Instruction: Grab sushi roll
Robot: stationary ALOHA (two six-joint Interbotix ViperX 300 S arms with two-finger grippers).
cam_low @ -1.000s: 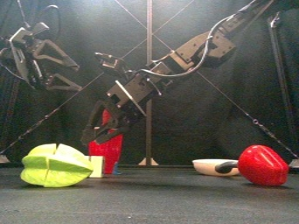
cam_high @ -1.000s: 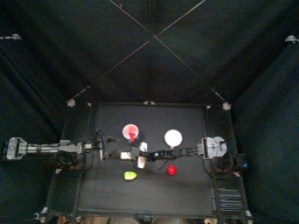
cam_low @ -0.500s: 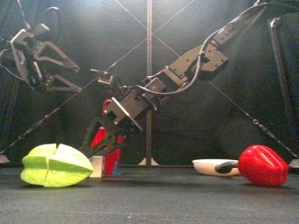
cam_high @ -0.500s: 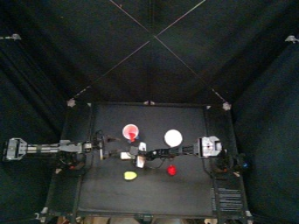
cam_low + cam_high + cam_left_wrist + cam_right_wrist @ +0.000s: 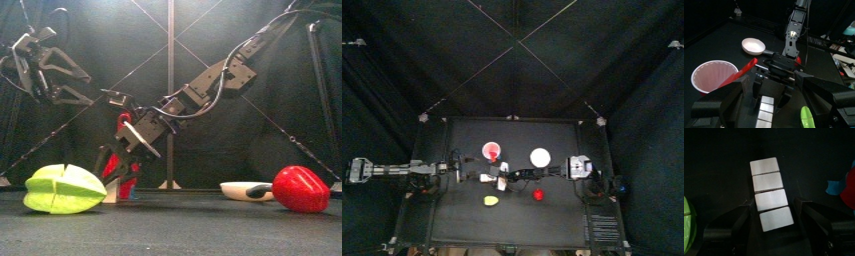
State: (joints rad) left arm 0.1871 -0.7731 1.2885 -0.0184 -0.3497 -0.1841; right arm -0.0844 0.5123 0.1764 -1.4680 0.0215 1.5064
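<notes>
Between the spread jaws of the right gripper (image 5: 769, 220), the sushi roll (image 5: 771, 200) lies on the tabletop (image 5: 724, 168) as a row of four pale slices, its length running away from the wrist and its nearest slice already flanked by both jaws without visible contact. Over the last second the right arm has reached further down and across the middle, so the gripper (image 5: 123, 160) now hangs lower, beside the red cup (image 5: 123, 182) and the green pepper (image 5: 64, 188); the jaws stayed wide throughout. That puts the roll nearly in place for a grasp, likely needing only a last descent and a squeeze. The left gripper (image 5: 771, 97) rests on its own side, its jaws also apart and empty. No brand, label or writing can be read on anything.
</notes>
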